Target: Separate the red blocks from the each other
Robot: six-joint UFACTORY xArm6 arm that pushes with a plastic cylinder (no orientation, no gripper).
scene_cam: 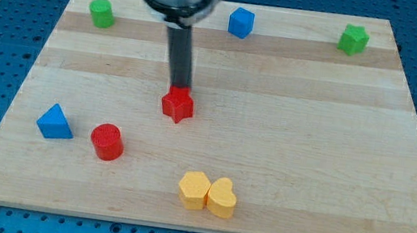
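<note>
A red star-shaped block [178, 105] lies near the middle of the wooden board [310, 147]. A red cylinder [108, 142] stands lower and to the view's left of it, well apart. My tip [180, 88] is right at the top edge of the red star, touching or nearly touching it. The dark rod rises straight up from there to the arm's head at the view's top.
A blue triangle [54, 123] lies left of the red cylinder. Two yellow blocks [207, 194] touch each other near the bottom edge. A green block [102, 12], a blue block [241, 22] and another green block [353, 40] sit along the top edge.
</note>
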